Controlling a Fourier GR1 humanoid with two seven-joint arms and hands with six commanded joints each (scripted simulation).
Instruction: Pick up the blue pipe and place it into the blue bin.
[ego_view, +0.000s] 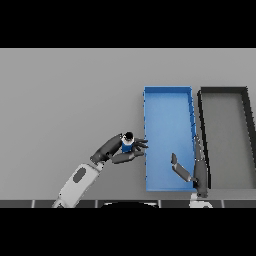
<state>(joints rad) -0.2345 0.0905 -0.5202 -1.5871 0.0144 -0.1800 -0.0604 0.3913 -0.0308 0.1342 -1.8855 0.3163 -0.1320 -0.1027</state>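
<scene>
The left hand (116, 149) has the pipe (127, 145), fingers (131, 156) and thumb curled around it, a firm wrap. The pipe stands roughly upright in that grasp, dark open end facing up at us, blue body showing between the fingers. It sits just outside the blue bin (148, 150), and the fingertips are right at the bin's near wall, possibly touching it; hard to call from above. Whether the pipe is lifted off the counter (70, 100) or resting on it, I cannot tell from this angle.

Why hold it like that? A wrap around the body keeps a round thing from rolling out, and carrying it upright makes for a narrow load to pass over the wall. My read: the carry is nearly done, and what's left is to pass the pipe to the right hand, which then puts it in the blue bin.

Over on the other side, the right hand (181, 170) hangs above the bin's floor, near the corner, fingers straight and relaxed, holding nothing. It is on its way toward the left hand to take the pipe.

The count: one pipe, one blue bin, one dark bin (202, 130) just past it, further from the left fingers, sharing a long side with the blue one. Two hands, one full.
</scene>
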